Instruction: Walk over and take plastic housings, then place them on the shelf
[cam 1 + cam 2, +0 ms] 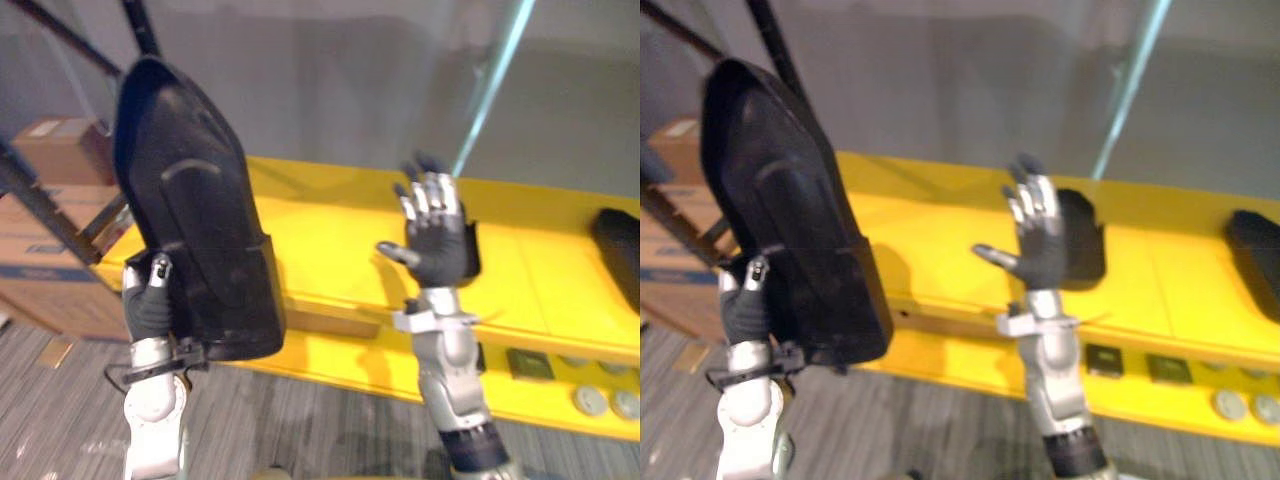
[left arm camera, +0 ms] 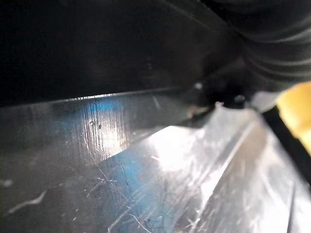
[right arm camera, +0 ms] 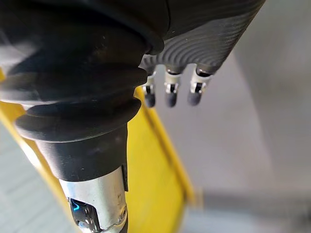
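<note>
Currently the left hand (image 1: 150, 305) grips a large black plastic housing (image 1: 195, 230) by its lower end, holding it upright in front of the yellow shelf (image 1: 330, 260). The right hand (image 1: 437, 240) is raised over the shelf, fingers spread and empty. A second housing (image 1: 618, 250) lies at the shelf's right end.

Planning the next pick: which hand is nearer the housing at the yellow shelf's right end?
Right. The right hand hovers open left of the right-end housing; the left hand, gripping a second housing, is farther left.
</note>
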Robot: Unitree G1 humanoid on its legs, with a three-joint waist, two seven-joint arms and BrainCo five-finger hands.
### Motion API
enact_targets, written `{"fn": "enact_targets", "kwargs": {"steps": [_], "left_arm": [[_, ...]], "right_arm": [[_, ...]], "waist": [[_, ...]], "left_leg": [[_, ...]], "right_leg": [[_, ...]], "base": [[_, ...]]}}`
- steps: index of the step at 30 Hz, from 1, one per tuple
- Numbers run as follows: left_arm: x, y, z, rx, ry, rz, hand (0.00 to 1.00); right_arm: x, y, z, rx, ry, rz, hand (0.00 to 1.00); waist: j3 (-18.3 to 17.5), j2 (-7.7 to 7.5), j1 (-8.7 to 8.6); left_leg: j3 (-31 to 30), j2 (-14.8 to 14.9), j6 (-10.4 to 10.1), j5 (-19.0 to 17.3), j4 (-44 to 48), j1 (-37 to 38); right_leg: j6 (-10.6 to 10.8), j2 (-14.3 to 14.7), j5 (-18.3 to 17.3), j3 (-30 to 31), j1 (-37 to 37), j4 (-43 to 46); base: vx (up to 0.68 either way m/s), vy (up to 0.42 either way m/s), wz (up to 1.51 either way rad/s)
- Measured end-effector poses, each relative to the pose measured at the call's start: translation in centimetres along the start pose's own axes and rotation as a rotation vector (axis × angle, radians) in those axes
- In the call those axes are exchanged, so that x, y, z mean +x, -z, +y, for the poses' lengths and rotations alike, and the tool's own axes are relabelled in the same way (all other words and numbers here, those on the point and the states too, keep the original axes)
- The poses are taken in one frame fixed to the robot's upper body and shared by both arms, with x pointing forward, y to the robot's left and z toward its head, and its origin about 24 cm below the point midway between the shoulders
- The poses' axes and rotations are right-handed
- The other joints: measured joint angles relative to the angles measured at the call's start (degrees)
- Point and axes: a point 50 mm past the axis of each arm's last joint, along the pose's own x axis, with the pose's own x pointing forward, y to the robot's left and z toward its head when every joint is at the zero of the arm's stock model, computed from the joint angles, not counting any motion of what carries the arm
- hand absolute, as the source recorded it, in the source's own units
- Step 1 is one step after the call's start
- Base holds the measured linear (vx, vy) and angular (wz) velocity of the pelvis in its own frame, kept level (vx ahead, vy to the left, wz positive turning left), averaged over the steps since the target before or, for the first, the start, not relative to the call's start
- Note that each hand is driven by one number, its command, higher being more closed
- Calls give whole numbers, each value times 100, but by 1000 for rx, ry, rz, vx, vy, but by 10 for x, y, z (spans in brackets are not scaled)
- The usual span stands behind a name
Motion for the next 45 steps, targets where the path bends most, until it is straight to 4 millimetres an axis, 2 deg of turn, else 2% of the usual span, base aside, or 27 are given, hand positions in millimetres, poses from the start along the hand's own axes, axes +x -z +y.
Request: {"fn": "enact_targets", "kwargs": {"steps": [3,4,6,8,9,11,13,16,20,23,28,33,39,41,45], "left_arm": [[8,25,5,35,7,116,100],[9,31,7,41,1,149,100],[14,53,19,71,-46,264,100],[21,65,30,104,-87,326,100],[23,69,33,116,-99,347,100],[38,81,48,154,-139,411,100],[48,85,64,181,-197,446,100],[70,87,83,196,-244,497,100],[90,88,104,216,-262,588,100],[107,84,112,260,-217,634,100],[131,67,116,311,-120,642,100],[138,71,111,339,-20,718,100],[143,71,103,353,23,725,100],[144,72,99,358,35,724,100],[144,71,99,359,29,713,100]], "right_arm": [[-24,-10,-38,-183,140,38,0],[-29,-10,-44,-207,158,56,0],[-51,-7,-70,-298,201,206,0],[-71,1,-87,-348,216,344,0],[-79,4,-93,-366,220,399,0],[-110,18,-113,-427,241,583,0],[-122,23,-123,-466,248,665,0],[-132,28,-133,-544,205,745,0],[-143,36,-134,-585,123,825,0],[-153,45,-131,-597,75,873,0],[-153,52,-115,-588,-24,841,0],[-156,60,-94,-533,-119,835,0],[-157,65,-84,-503,-169,841,0],[-163,69,-79,-486,-196,868,0],[-171,73,-73,-467,-220,901,0]], "waist": [[-17,85,-298],[-26,109,-366],[-25,188,-600],[6,231,-731],[14,244,-764],[61,313,-801],[135,362,-905],[259,382,-949],[312,357,-1073],[396,325,-1083],[592,264,-1107],[697,216,-1214],[888,175,-1278],[909,168,-1356],[977,206,-1391]], "left_leg": [[390,5,10,6,-98,55],[435,6,11,6,-101,53],[645,18,11,5,-116,52],[756,27,12,6,-129,47],[775,28,12,6,-131,41],[909,34,13,7,-144,22],[946,20,22,12,-153,-13],[1024,12,45,29,-130,-68],[1022,23,47,30,-73,-110],[1029,26,46,30,-64,-58],[1030,21,46,29,-8,-151],[1052,3,47,29,20,-203],[1168,19,130,-29,233,-292],[1163,35,163,-57,325,-346],[1174,77,136,-145,435,-355]], "right_leg": [[71,18,45,377,-236,-13],[80,20,53,418,-278,-11],[77,77,93,667,-435,21],[74,92,102,779,-543,58],[74,93,102,809,-576,80],[74,106,102,954,-722,144],[75,90,99,1000,-809,194],[70,83,95,1109,-957,294],[44,77,61,1135,-1033,404],[32,67,-18,1151,-1041,526],[22,24,-105,1171,-1219,762],[22,9,-104,1229,-1317,843],[21,-6,-104,1336,-1414,935],[20,-11,-103,1324,-1416,937],[20,4,-103,1347,-1410,958]], "base": [[-70,15,-58],[-41,15,-51],[-17,0,-44],[-6,3,-31],[-6,4,-30],[-1,1,-25],[-4,9,-13],[3,8,-13],[-1,0,-1],[0,0,0],[-55,-22,0],[-5,-1,-2],[-7,-7,-7],[-11,-4,2],[-26,-11,-5]]}}
